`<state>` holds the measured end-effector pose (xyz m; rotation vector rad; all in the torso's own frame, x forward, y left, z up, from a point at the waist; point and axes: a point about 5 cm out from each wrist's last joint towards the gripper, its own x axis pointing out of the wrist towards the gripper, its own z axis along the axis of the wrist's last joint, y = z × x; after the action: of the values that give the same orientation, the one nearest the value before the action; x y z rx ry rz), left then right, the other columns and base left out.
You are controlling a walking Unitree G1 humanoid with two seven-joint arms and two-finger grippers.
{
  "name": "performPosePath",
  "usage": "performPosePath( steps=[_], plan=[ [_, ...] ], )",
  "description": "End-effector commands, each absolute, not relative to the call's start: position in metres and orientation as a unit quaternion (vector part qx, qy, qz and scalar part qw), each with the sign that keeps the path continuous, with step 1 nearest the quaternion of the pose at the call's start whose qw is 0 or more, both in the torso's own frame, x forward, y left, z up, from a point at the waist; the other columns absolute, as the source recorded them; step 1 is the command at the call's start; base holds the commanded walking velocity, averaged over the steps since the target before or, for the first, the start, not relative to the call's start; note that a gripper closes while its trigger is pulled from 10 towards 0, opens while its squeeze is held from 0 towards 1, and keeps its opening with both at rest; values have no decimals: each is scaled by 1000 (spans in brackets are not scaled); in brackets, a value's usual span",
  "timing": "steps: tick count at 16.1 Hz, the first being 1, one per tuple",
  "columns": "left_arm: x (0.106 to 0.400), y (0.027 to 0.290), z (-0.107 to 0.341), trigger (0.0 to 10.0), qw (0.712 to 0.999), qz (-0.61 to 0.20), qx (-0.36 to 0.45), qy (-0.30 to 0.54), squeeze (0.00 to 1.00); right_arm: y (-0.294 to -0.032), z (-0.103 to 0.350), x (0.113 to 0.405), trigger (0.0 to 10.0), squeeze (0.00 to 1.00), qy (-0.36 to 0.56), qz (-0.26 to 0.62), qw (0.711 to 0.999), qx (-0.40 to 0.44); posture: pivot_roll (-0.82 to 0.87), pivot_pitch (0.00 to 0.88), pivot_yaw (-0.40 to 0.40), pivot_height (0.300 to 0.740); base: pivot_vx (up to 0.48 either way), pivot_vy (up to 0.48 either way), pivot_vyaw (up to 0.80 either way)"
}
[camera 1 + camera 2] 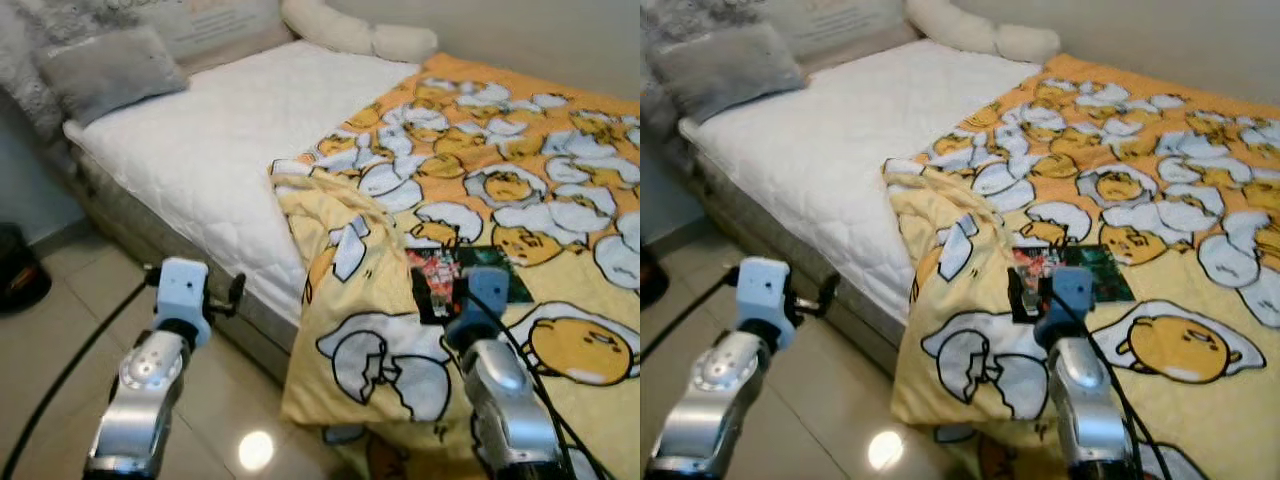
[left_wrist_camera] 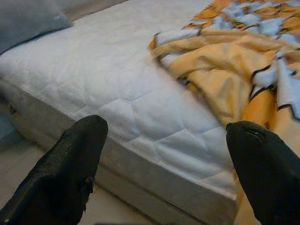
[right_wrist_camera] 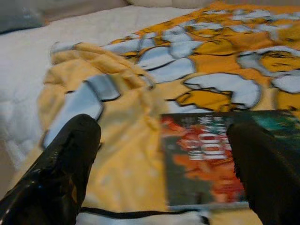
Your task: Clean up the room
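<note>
A yellow blanket (image 1: pixel 520 170) printed with egg figures covers the right part of the bed, its corner bunched and folded back (image 1: pixel 335 205). On it lies a book (image 3: pixel 206 159) with a red and green cover (image 1: pixel 1105 268). My right gripper (image 3: pixel 161 131) hovers open just short of the book, its fingers spread less wide than the cover. My left gripper (image 2: pixel 164 131) is open and holds nothing; it is low beside the bed, facing the side edge of the bare white mattress (image 1: pixel 220 140).
A grey pillow (image 1: pixel 105 65) and a long white cushion (image 1: pixel 355 35) lie at the head of the bed. A dark object (image 1: pixel 15 272) stands on the tiled floor (image 1: pixel 60 340) at far left. The blanket's edge hangs down to the floor.
</note>
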<state>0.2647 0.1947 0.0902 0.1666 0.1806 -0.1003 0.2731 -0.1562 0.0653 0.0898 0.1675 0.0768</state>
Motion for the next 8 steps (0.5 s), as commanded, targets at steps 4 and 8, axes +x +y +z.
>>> performPosePath(
  steps=[4,8],
  plan=[
    [263,197,88,10000,991,-46,86,95,949,-146,68,273,10000,1000,88,79,992,51,48,0,19,740,0,-312,800],
    [264,197,88,10000,990,-52,92,96,918,-144,67,273,10000,1000,92,84,991,58,49,0,18,740,0,-137,0]
  ],
)
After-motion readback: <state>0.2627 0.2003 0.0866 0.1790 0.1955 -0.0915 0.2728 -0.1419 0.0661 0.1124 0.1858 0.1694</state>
